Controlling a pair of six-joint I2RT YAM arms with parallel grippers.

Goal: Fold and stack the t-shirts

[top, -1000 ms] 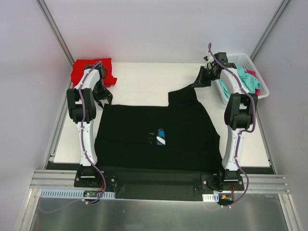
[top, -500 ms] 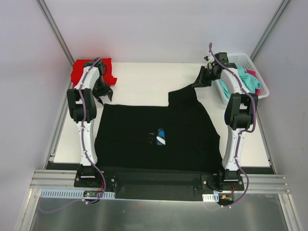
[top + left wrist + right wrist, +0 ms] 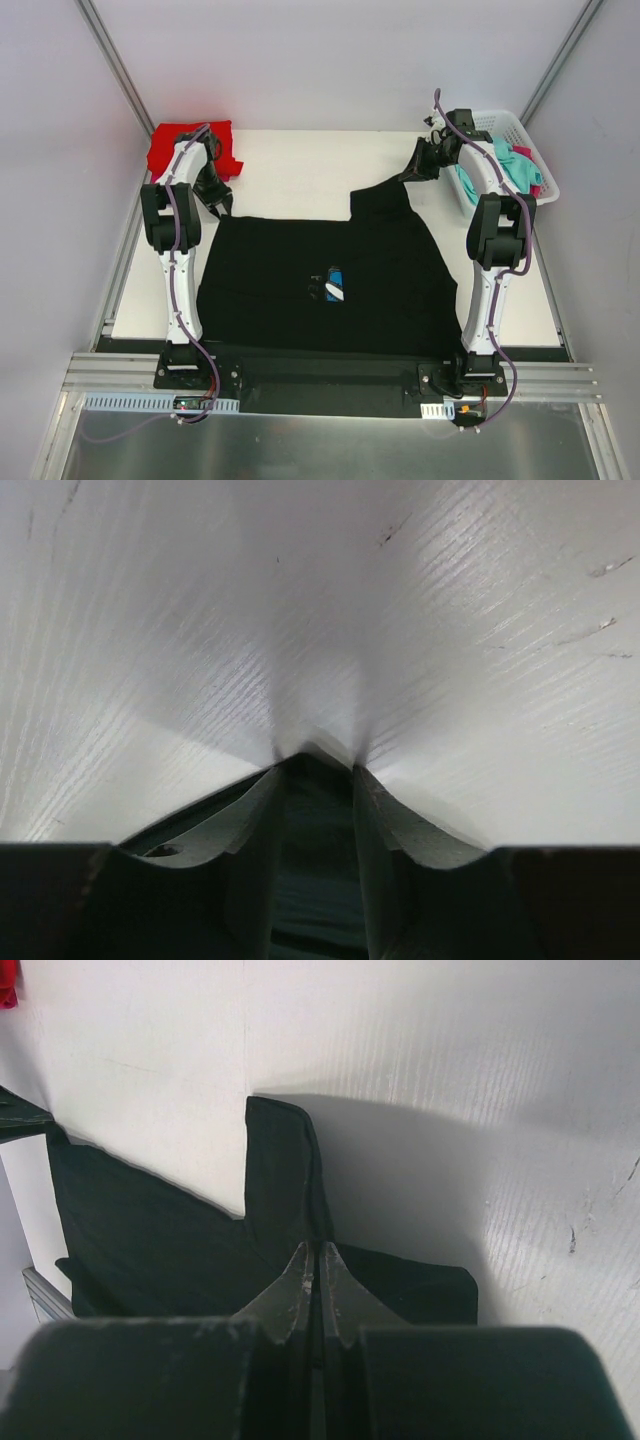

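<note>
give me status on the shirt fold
Right gripper shut on the black t-shirt, far right corner lifted. Left gripper at its far left corner, dark cloth between fingers, grip unclear. Nothing on the shirt.

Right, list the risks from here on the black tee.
1. The left gripper has its fingers apart right at the table, at the far left corner of the black tee; it may close with little or no cloth.
2. The red t-shirt lies just behind that gripper and could be snagged.
3. The right gripper is shut by the far right sleeve, close to the basket; a wide swing could knock it.
</note>
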